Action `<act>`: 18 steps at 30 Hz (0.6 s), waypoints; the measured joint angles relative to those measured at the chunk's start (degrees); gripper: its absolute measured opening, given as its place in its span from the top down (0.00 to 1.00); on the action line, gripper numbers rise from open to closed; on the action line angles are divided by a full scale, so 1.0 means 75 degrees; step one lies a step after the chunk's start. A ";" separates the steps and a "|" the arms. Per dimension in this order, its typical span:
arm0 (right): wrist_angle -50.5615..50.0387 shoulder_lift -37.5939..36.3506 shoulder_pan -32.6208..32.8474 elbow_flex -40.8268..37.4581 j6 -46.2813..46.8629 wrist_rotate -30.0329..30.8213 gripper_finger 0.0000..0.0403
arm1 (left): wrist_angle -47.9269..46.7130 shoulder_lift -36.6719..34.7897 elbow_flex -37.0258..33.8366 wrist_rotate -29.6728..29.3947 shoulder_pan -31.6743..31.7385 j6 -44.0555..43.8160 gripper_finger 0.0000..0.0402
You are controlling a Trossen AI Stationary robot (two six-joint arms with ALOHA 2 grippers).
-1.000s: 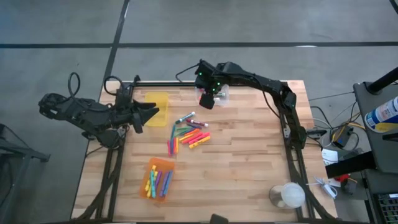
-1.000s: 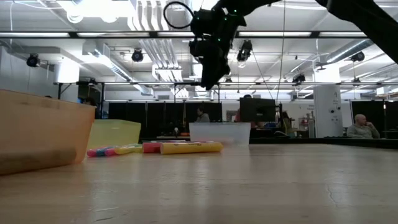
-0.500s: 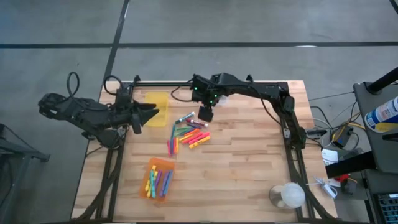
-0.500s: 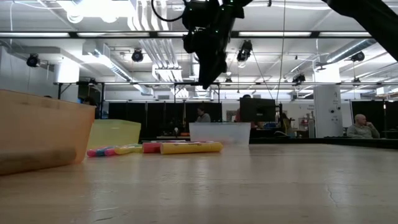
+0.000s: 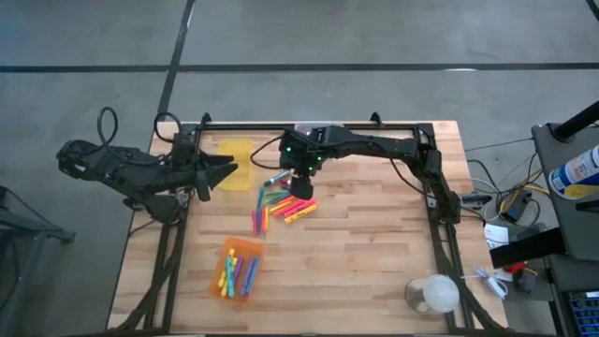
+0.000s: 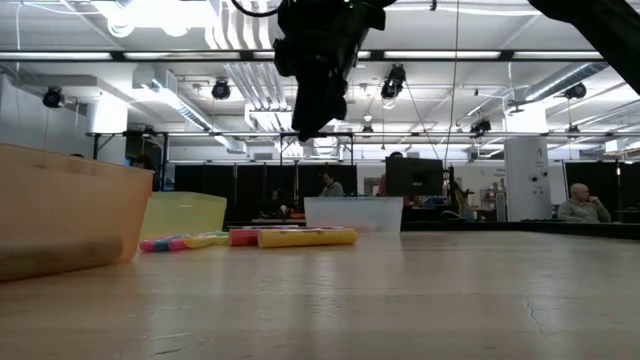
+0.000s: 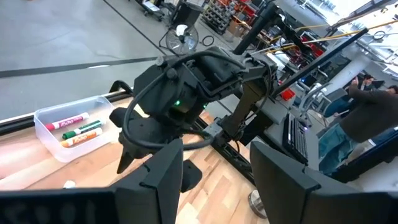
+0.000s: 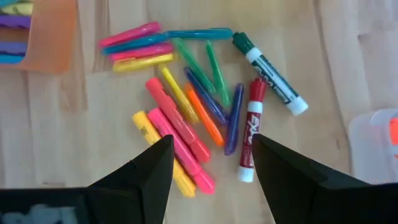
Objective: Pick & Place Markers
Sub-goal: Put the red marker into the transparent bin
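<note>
Right end effector (image 5: 299,184) now over markers (image 5: 281,204)

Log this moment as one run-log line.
right gripper: open, above loose markers | left gripper: open, waiting at table's left edge | orange bin: holds markers | clear bin: holds markers

"EXPO" on the red marker (image 8: 251,127)

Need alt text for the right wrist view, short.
The open right gripper hovers above a loose pile of markers on the wooden table: pink, yellow, orange, green, blue, plus two white-barrelled markers capped red and green. An orange bin shows at one corner.
</note>
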 joint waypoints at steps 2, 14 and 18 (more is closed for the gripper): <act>0.0119 0.0000 0.0036 -0.0066 0.0115 -0.0003 0.48 | 0.0001 -0.0004 0.0000 0.0000 0.0000 0.0001 0.55; 0.0151 0.0000 0.0222 -0.0232 0.0368 -0.0006 0.48 | -0.0002 0.0012 0.0000 0.0504 0.0003 -0.0104 0.55; 0.0170 0.0000 0.0332 -0.0255 0.0424 -0.0009 0.48 | -0.0002 0.0012 0.0000 0.0524 0.0003 -0.0006 0.55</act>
